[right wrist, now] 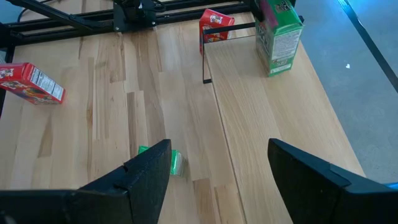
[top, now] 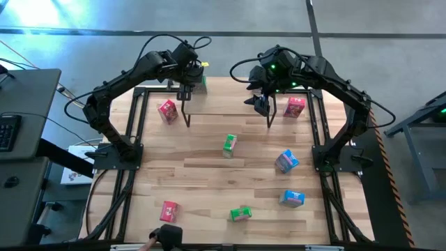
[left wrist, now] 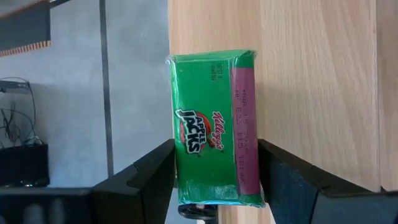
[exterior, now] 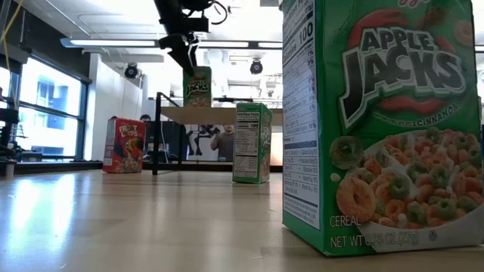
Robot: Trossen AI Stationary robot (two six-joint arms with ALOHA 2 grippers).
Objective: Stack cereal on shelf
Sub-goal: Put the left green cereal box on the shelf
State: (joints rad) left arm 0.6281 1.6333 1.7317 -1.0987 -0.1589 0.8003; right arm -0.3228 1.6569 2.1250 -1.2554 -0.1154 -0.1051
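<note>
"Apple Jacks" on green box (exterior: 386,125), possibly "Kellogg's"

Large green cereal box (exterior: 378,125) up close, second green box (exterior: 252,143) behind, red box (exterior: 124,145) left

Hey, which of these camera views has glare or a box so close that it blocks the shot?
Low view: a green Apple Jacks box stands so close that it fills the right side, and bright windows and ceiling lights glare behind. High view: blue-white glare on the floor at top left. Left wrist view: evenly lit, the left pincer gripping a green box. Right wrist view: no glare, the right pincer open above the shelf.
</note>
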